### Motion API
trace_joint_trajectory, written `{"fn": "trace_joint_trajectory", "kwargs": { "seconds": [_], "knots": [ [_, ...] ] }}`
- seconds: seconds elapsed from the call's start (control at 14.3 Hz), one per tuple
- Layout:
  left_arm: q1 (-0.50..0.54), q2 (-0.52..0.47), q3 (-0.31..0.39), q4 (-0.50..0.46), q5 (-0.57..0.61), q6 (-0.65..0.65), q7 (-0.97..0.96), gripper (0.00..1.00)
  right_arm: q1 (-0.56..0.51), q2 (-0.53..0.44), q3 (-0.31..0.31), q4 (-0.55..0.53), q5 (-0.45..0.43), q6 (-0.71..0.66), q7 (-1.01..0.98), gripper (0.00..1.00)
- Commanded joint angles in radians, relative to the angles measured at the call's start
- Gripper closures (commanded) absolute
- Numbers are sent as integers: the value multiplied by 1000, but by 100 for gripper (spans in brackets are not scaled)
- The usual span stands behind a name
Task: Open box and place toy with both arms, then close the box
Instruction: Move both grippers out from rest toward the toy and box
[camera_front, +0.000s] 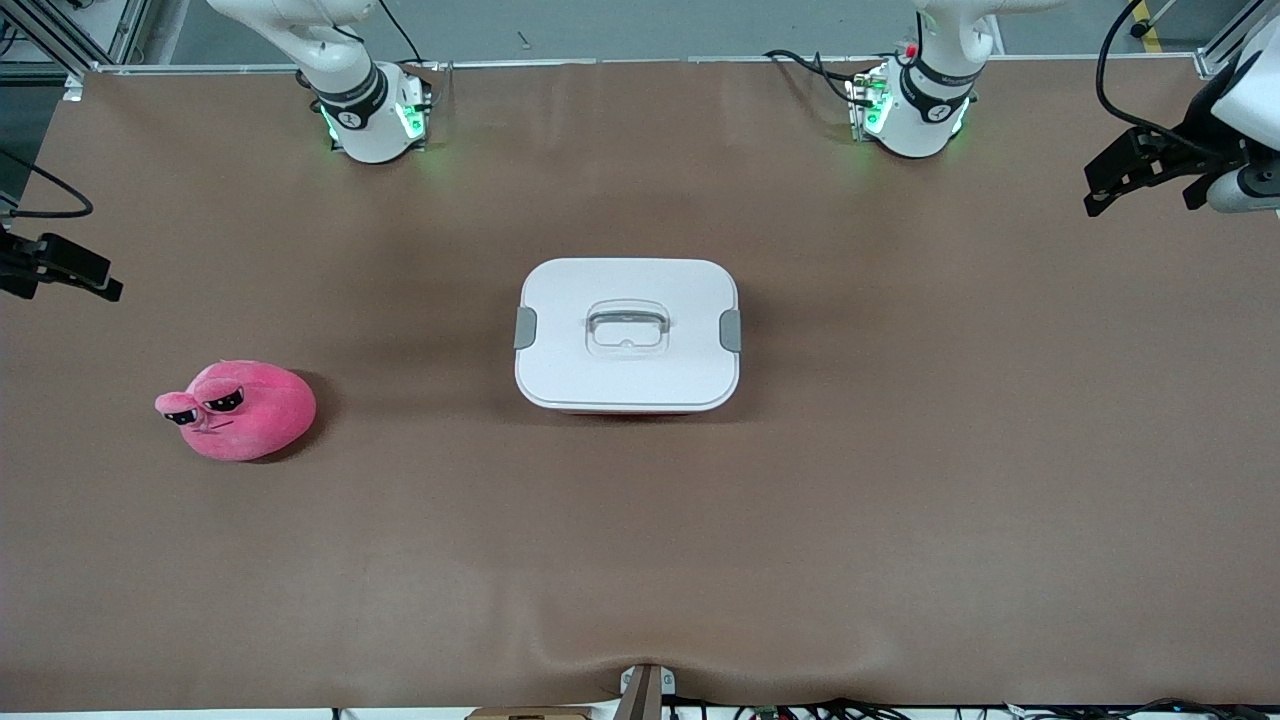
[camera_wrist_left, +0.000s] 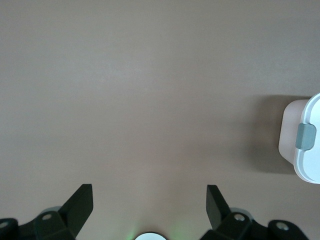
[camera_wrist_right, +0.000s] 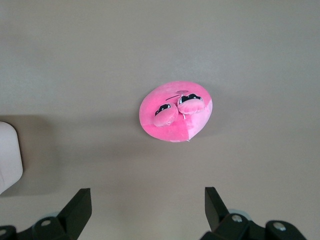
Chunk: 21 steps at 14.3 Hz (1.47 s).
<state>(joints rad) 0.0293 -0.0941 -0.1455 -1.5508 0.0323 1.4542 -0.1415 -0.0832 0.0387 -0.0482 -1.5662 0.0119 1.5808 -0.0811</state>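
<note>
Left wrist view: left gripper jaws spread wide, empty, hanging over bare brown table toward left arm's end; box well apart, grey side clip facing gripper. Right wrist view: right gripper jaws wide, empty, high over toy. Front view: box at table centre, white lid on, both clips down; toy toward right arm's end, nearer front camera than box. Likely stiff, smooth, light plastic; unclip at sides, lift by clear recessed handle. Plush likely soft, light, squashy; pinch across rounded body, clear of eyes.
</note>
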Motion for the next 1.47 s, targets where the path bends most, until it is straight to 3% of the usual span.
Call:
{"fn": "trace_joint_trajectory", "kwargs": {
  "seconds": [0.0, 0.42, 0.84, 1.12, 1.4],
  "knots": [
    [8, 14, 0, 31, -18, -21, 16, 0, 11, -66, -10, -66, -12, 17, 9, 0],
    [11, 37, 0, 38, -21, -23, 20, 0, 11, -62, -10, -67, -13, 25, 4, 0],
    [4, 57, -3, 28, -26, -37, 8, 0, 13, -43, -9, -89, -13, 117, 4, 0],
    [-6, 76, -11, 29, -55, -34, -7, 0, 14, 16, -9, -136, -12, 227, 4, 0],
    [-40, 122, -34, 31, -107, 9, -151, 0, 13, 101, -9, -153, -13, 286, -14, 0]
  ]
}}
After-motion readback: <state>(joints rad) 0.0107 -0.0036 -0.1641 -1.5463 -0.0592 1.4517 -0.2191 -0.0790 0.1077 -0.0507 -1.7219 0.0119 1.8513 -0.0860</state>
